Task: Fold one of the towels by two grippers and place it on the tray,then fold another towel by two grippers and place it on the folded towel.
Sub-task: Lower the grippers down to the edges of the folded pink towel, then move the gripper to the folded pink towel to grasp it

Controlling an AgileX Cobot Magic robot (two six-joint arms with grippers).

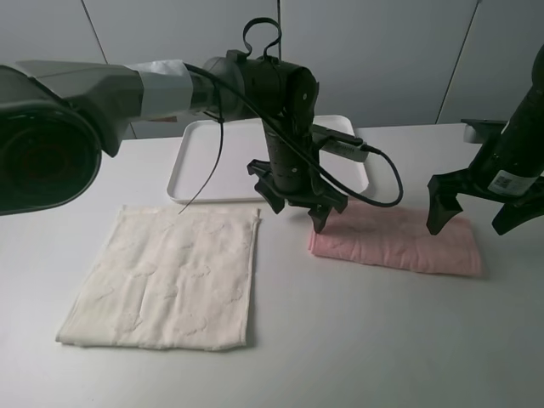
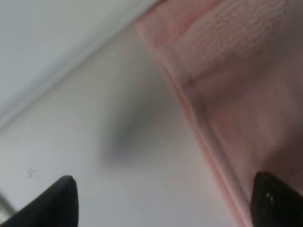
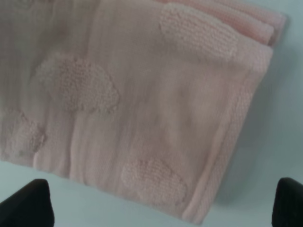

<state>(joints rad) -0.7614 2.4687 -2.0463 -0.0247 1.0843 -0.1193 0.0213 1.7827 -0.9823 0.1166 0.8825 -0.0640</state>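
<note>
- No word, brand name or number can be read in any of the views.
- A small white sticker [image 1: 510, 180] is seen on the right arm [image 1: 520, 140], just above the fingers of the right gripper [image 1: 466, 229]. A dark square code pattern is printed on it, but it is too small to be made out.
- Between the fingertips in both wrist views, nothing lettered can be made out. The left wrist view is blurred.
</note>
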